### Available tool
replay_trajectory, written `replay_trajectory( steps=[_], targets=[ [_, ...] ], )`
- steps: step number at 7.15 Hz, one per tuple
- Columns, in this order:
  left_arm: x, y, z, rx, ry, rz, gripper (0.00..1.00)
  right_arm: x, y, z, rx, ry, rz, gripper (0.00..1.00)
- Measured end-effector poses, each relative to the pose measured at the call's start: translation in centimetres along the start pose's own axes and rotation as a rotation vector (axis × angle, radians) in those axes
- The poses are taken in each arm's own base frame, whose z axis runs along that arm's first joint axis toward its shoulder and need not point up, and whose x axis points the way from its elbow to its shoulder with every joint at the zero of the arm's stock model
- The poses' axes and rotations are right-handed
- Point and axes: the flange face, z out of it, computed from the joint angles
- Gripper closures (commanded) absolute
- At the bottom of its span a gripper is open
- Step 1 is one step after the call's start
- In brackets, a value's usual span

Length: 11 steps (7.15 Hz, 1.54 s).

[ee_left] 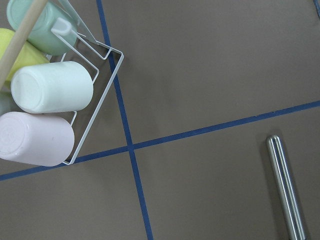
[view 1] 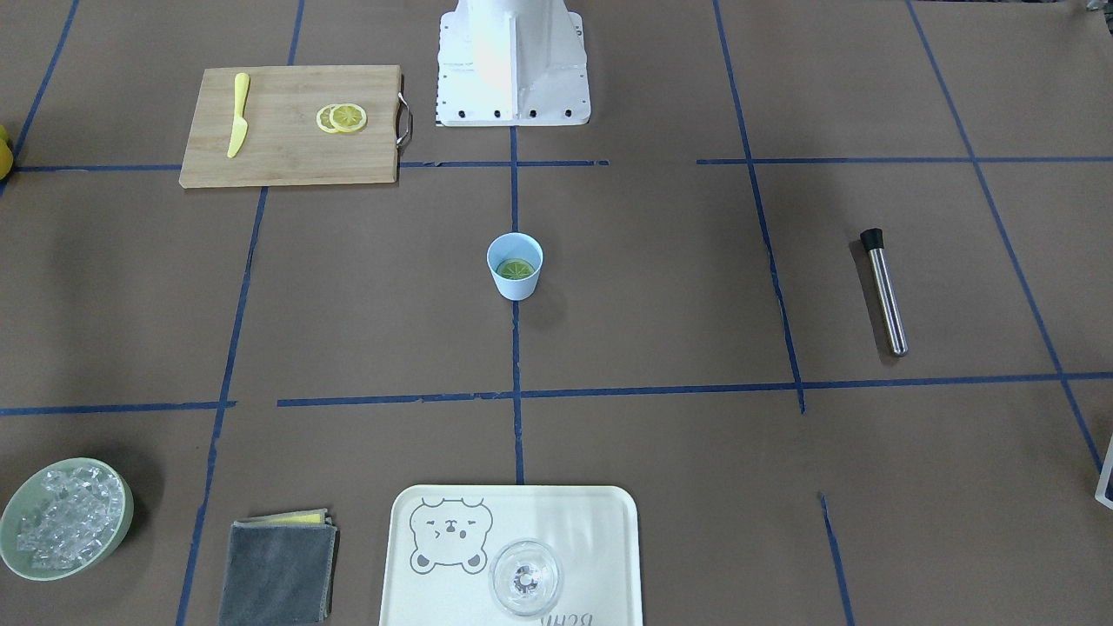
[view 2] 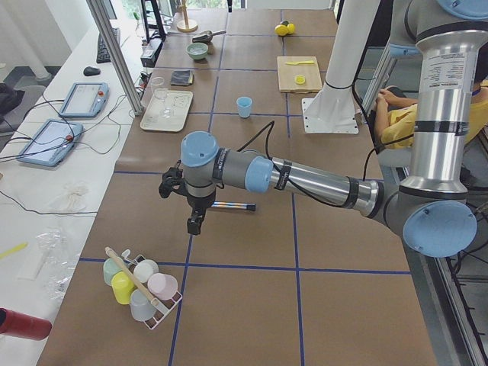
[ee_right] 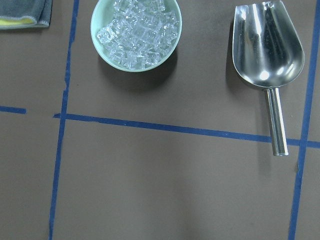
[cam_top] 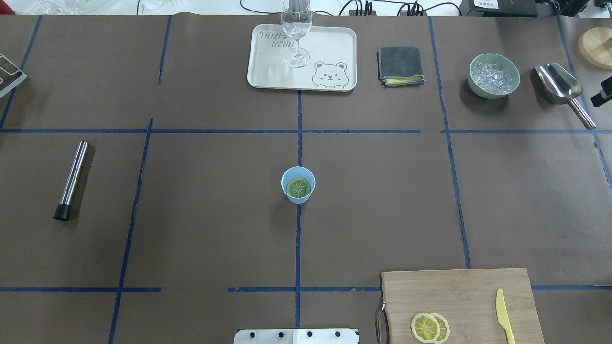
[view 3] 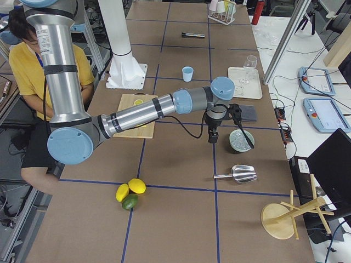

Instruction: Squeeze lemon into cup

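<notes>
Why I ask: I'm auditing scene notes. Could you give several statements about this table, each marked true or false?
1. A citrus slice lies inside the blue cup. True.
2. The glass stands on the tray. True.
3. The knife lies on the tray. False: it lies on the cutting board, near two lemon slices.
4. The scoop rests inside the ice bowl. False: it lies on the table beside the bowl.
</notes>
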Motion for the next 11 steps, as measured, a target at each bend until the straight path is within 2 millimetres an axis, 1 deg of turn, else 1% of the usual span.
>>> replay_trajectory(
  steps=[1, 2, 3, 4, 5, 6, 7, 8, 9, 11],
  targets=[
    [-2.8, 0.8, 0.2, -0.004, -0.003, -0.025, 0.00, 1.0, -0.3, 0.5, -0.007, 0.014, 0.016, 0.00],
    [-5.3, 1.7, 0.5, -0.003, -0.005, -0.016, 0.00, 2.2, -0.5, 0.3, -0.001, 0.022, 0.036, 0.00],
    [-6.9, 2.1, 0.9, -0.002, 0.002, 0.008, 0.00, 3.9, -0.6, 0.3, 0.000, 0.037, 0.059, 0.00],
    [-7.5, 2.1, 1.0, 0.001, 0.012, 0.019, 0.00, 6.2, -0.4, 0.9, -0.014, 0.051, 0.065, 0.00],
    [-7.3, 1.8, 0.7, 0.007, 0.016, 0.026, 0.00, 8.9, 0.5, 1.4, -0.029, 0.056, 0.046, 0.00],
    [-6.9, 1.7, 0.2, 0.011, 0.018, -0.005, 0.00, 10.9, 2.1, 1.6, -0.037, 0.055, 0.035, 0.00],
    [-6.5, 1.6, 0.0, 0.013, 0.018, -0.077, 0.00, 11.7, 4.0, 1.4, -0.032, 0.054, 0.030, 0.00],
    [-6.2, 1.5, 0.4, 0.011, 0.019, -0.139, 0.00, 11.7, 5.7, 0.6, -0.011, 0.054, 0.023, 0.00],
    [-6.1, 1.3, 0.9, 0.006, 0.021, -0.166, 0.00, 11.8, 7.1, 0.5, -0.005, 0.055, 0.023, 0.00],
    [-5.6, 1.2, 1.8, -0.013, 0.025, -0.169, 0.00, 11.9, 8.0, 0.5, -0.002, 0.053, 0.021, 0.00]
  ],
)
